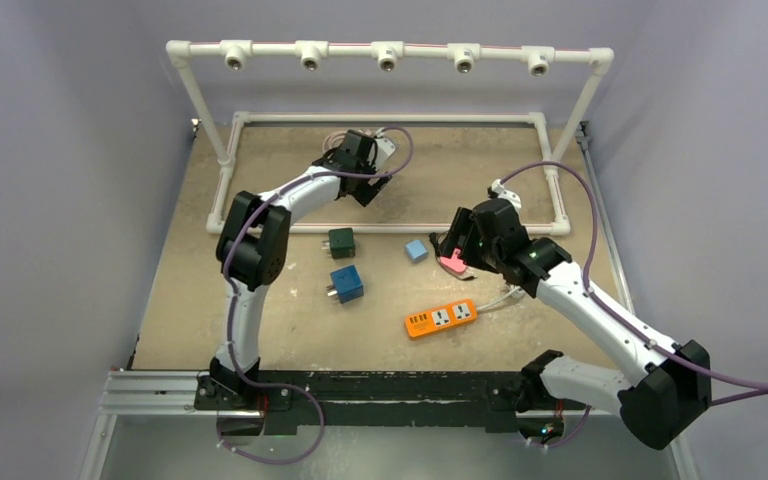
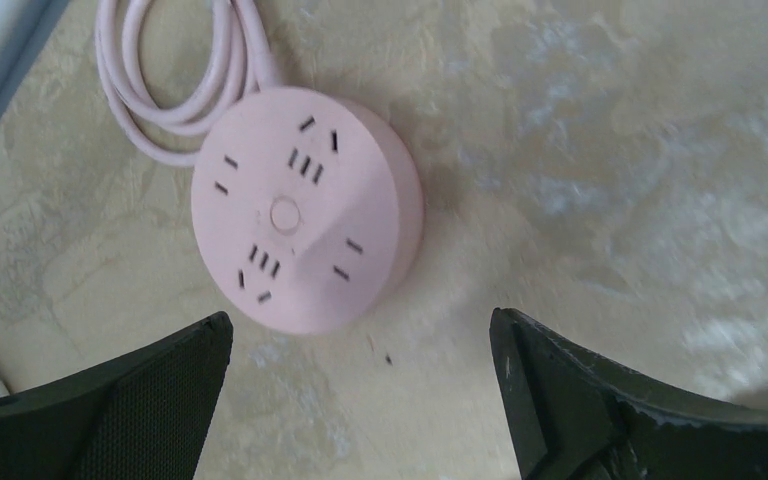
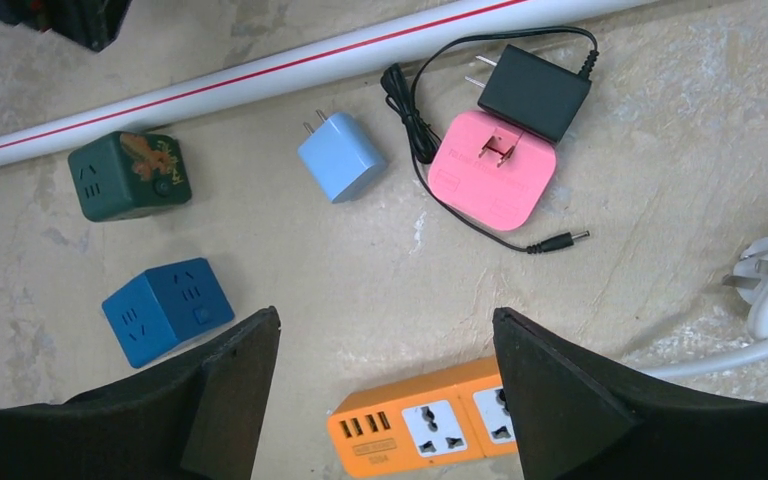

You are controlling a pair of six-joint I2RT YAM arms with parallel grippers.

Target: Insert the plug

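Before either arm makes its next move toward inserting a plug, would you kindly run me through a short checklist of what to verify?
1. The left gripper is open and empty: ok.
2. The right gripper is open and empty: ok.
3. The round pink power strip lies face up under the left wrist with its sockets uncovered: ok.
4. The light blue charger lies apart from other things, prongs showing: ok.
5. The black adapter is free to lift: not ok, as it overlaps the pink adapter and its cord loops around it.
6. Which plug goes into which socket: cannot tell.
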